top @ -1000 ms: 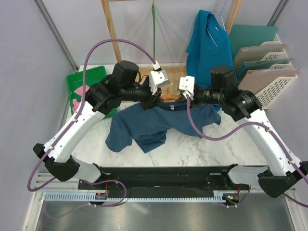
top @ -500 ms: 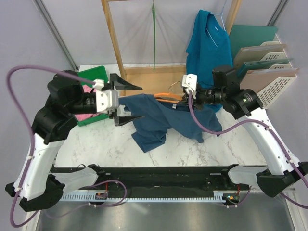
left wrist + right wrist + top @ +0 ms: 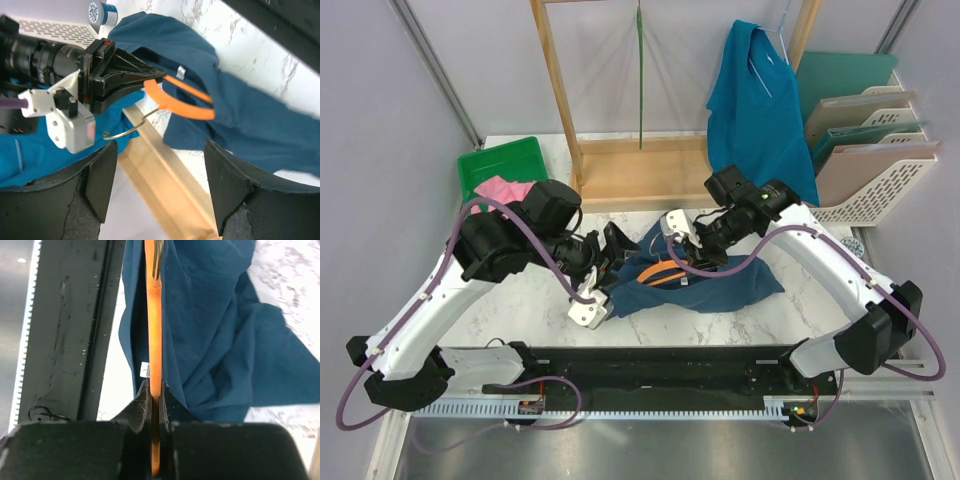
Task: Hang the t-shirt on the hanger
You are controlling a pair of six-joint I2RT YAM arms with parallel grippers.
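On the marble counter (image 3: 745, 325), the right gripper (image 3: 155, 390) clamps the orange hanger (image 3: 181, 100), one end tucked inside the navy t-shirt (image 3: 730, 285). The left gripper (image 3: 159, 150) hovers alongside, jaws apart. Its best move is probably to pinch the collar and draw it over the free shoulder.

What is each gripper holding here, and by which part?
The right gripper is shut on the hanger, clamping it by one shoulder end. The left gripper is open and holds nothing.
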